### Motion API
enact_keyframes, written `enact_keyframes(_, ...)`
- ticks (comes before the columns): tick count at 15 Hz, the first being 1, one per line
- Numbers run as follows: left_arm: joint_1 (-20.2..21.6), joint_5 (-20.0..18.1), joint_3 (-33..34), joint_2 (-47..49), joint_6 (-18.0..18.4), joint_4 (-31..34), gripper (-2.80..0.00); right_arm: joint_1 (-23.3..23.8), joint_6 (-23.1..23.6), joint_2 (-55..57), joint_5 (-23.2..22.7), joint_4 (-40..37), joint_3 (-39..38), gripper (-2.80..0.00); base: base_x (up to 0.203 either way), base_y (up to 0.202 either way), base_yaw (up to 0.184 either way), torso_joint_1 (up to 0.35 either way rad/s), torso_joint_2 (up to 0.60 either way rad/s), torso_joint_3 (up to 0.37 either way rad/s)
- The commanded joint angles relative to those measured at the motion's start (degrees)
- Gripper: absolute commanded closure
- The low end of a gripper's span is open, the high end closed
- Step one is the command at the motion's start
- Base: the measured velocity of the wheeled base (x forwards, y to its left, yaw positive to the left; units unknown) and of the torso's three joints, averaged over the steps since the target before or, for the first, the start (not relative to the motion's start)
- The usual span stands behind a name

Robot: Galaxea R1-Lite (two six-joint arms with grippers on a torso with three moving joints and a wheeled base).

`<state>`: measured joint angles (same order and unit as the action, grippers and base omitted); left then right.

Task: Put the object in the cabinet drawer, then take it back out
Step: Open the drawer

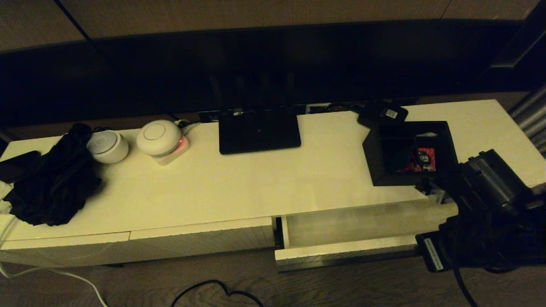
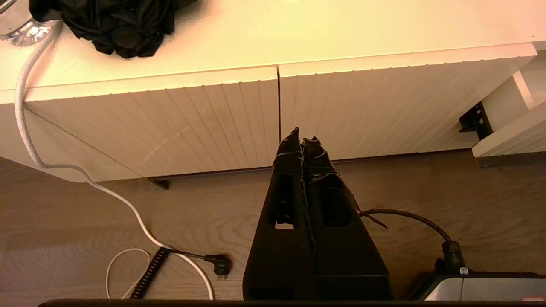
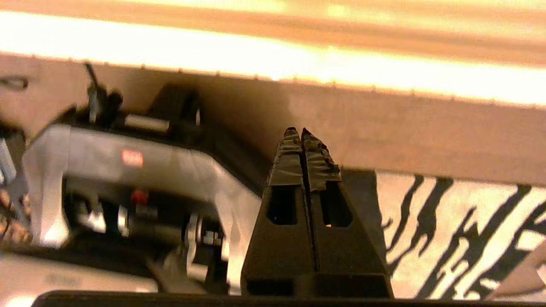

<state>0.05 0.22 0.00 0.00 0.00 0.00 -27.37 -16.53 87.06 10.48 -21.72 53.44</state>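
so the black box point(image 1: 410, 153) with dividers and red packets sits on the cabinet top point(image 1: 256, 179), near the front edge, just behind the open drawer point(image 1: 354, 228). drawer interior looks bare, so the put-in half isn't done yet by my read.

right gripper point(image 3: 302, 133) has its fingers pressed together, holding nothing. in the head view the right arm point(image 1: 490, 183) is at the drawer's right end, just beside the box's near right corner. can't tell if it touches either.

left gripper point(image 2: 303, 138) is also closed and empty, parked low in front of the two shut drawer fronts point(image 2: 277, 115), out of the way.

for the pick: fingers need to open before approach. box is wide, so pinching one wall between the fingers looks safer than spanning it. come down from above on the near or right wall, avoid the packets, keep it level so they don't spill. short carry forward and down into the drawer, watch the drawer's front lip.
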Motion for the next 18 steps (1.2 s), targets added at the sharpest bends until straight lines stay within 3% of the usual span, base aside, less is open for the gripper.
enact_keyframes(1, 0.0, 0.0, 0.2, 0.0, 0.0, 0.0, 0.0, 0.3, -0.2, 3.7, 1.6, 3.1, -0.2, 0.0, 0.0, 0.0, 0.0, 0.0, 0.0, 0.0)
enact_keyframes(10, 0.0, 0.0, 0.2, 0.0, 0.0, 0.0, 0.0, 1.0, 0.0, 8.1, 6.5, 15.0, 0.0, 0.0, 0.0, 0.0, 0.0, 0.0, 0.0, 0.0)
enact_keyframes(13, 0.0, 0.0, 0.2, 0.0, 0.0, 0.0, 0.0, 1.9, 0.2, 8.5, 6.7, 15.7, -0.1, 0.0, 0.0, 0.0, 0.0, 0.0, 0.0, 0.0)
enact_keyframes(18, 0.0, 0.0, 0.2, 0.0, 0.0, 0.0, 0.0, 2.1, 3.1, 9.3, 8.3, 22.3, -2.4, 0.0, 0.0, 0.0, 0.0, 0.0, 0.0, 0.0)
